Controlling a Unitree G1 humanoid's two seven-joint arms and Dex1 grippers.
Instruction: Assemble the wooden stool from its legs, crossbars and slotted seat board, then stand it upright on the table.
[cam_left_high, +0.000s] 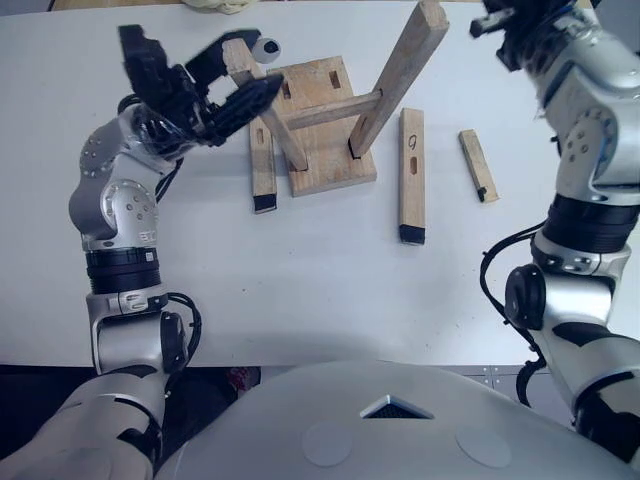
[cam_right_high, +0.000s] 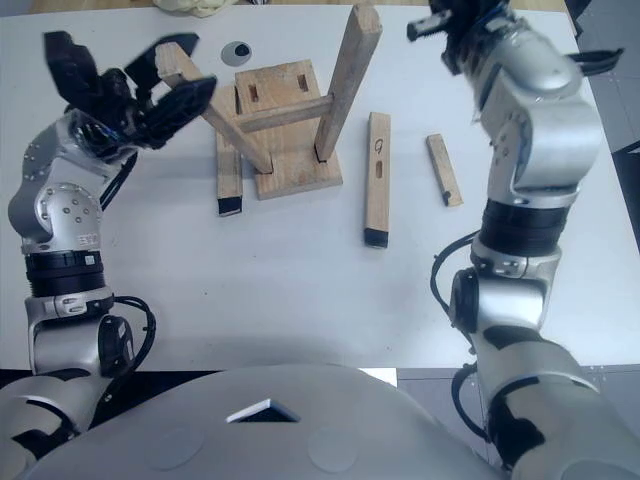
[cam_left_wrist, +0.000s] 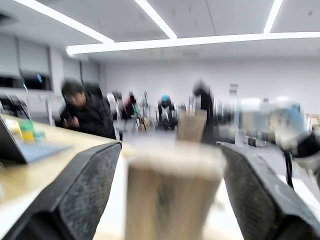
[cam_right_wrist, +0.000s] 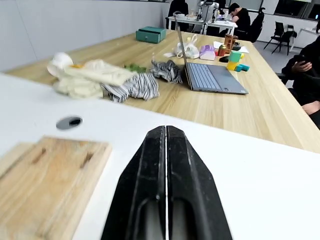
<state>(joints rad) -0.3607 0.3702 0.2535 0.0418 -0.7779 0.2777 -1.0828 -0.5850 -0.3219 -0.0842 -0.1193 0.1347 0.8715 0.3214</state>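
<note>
Now, seat board (cam_left_high: 330, 170): lies flat on the white table (cam_left_high: 300, 290), toward the far side, a little left of the middle, slots facing up.
Left standing leg (cam_left_high: 280, 125): its foot sits in the board near the near-left corner; it tilts, with its top leaning to the left and far side.
Right standing leg (cam_left_high: 400, 75): set in the board's right side, leaning right and far, its top well apart from the other leg's top.
Long crossbar (cam_left_high: 330, 110): spans between the two standing legs, about halfway up them.
Loose leg, left (cam_left_high: 262, 170): flat on the table, just beside the board's left edge, dark end nearest.
Loose leg, right (cam_left_high: 411, 170): flat on the table to the right of the board, apart from it, dark end nearest.
Short crossbar (cam_left_high: 478, 165): flat on the table, right of that loose leg.
Left gripper (cam_left_high: 255, 65): released, its two fingers spread on either side of the top of the left standing leg; the wrist view is blurred, with a gap showing on each side of the wood.
Right gripper (cam_right_wrist: 166, 131): clenched on nothing, fingers pressed together, held above the far right of the table.
Grey disc (cam_left_high: 268, 46): on the table, just far of the board's left corner.
Laptop (cam_right_wrist: 207, 77): open on a wooden table beyond, with a heap of cloth (cam_right_wrist: 110, 80) beside it.
</note>
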